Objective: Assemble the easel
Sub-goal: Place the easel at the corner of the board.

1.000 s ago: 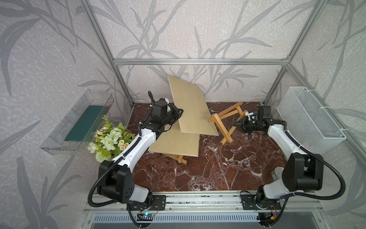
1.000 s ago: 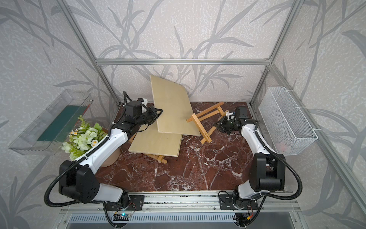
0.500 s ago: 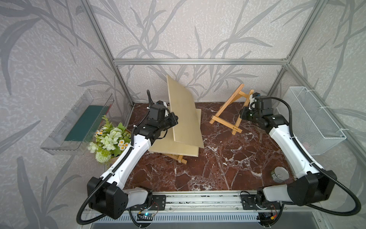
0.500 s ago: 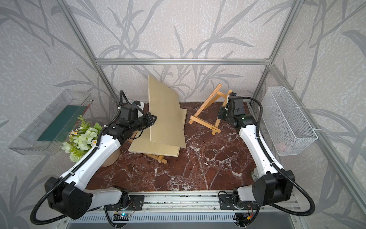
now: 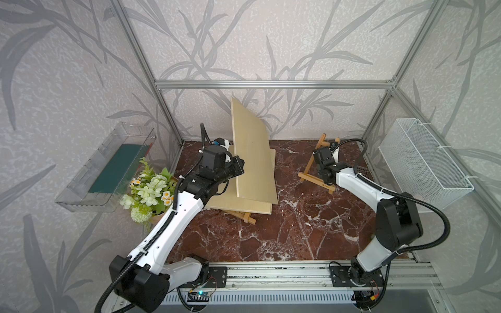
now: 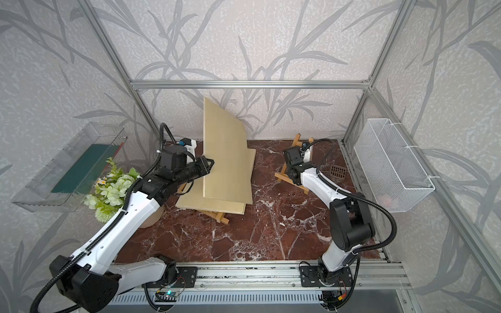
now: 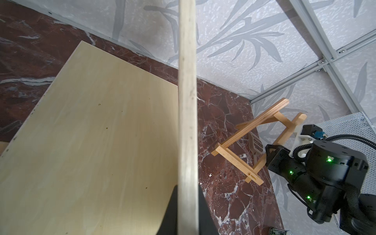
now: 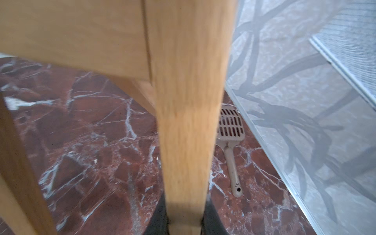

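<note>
Ideally, with left jaws closed on the tilted pale plywood board (image 5: 253,157) and right jaws closed on the small honey-wood easel frame (image 8: 187,122), brace the frame while seating the board.

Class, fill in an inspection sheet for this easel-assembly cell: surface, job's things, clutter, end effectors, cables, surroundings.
Surface: red marble tabletop, white-veined.
Job's things: raised board held on edge, tilted; flat board lying on a second wooden frame; easel frame tilted, near the back wall.
Clutter: flowers by the left arm; slotted scoop on the table by the right arm.
End effectors: left end effector shut on the raised board; right end effector shut on an easel frame leg.
Cables: black hoses loop off both arms; none seen snagged.
Surroundings: clear tray and wire basket on the side walls; aluminium frame.
</note>
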{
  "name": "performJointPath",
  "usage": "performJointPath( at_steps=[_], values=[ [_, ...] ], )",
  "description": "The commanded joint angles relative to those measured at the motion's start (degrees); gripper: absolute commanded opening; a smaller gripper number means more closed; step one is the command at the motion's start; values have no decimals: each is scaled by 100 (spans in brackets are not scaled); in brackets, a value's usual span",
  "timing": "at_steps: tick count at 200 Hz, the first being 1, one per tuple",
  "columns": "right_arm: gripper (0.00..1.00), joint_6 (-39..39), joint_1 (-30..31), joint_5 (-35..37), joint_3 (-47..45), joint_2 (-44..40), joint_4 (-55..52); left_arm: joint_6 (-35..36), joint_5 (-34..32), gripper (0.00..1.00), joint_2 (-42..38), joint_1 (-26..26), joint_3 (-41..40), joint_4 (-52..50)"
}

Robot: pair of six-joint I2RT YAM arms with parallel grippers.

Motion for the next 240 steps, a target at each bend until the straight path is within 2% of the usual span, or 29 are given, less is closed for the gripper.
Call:
performJointPath(
  at_steps=[1,12,31,48,65,113,147,173,192,213,240],
  values=[
    [0,1297,171,1166,391,283,-367,87,-348,0,-409,-54,452,1131],
    [0,1811,173,1022,567,480,-841,68,-382,0,-379,-93,466,1096],
    [1,2218,173,574,622,661,-1082,48,-428,0,-321,-156,503,1057],
    [12,2301,173,-1,594,720,-1010,49,-458,0,-242,-222,586,1000],
    [29,2452,173,-572,568,718,-1011,99,-517,0,-143,-309,694,928],
    [64,2731,173,-2333,345,435,-959,-74,-728,0,159,-377,981,593],
    [79,2613,173,-3612,27,48,-850,-210,-805,0,333,-382,1085,487],
    [84,2426,173,-3879,-315,-644,-1040,-314,-860,0,404,-385,1083,477],
    [83,1837,185,-4100,-618,-1198,-977,-389,-893,0,472,-393,1128,433],
    [81,329,392,-5045,-979,-1884,-183,-484,-954,0,567,-395,1223,339],
    [81,-1701,1454,-6037,-870,-2438,106,-732,-988,0,816,-386,1557,18]
  ],
)
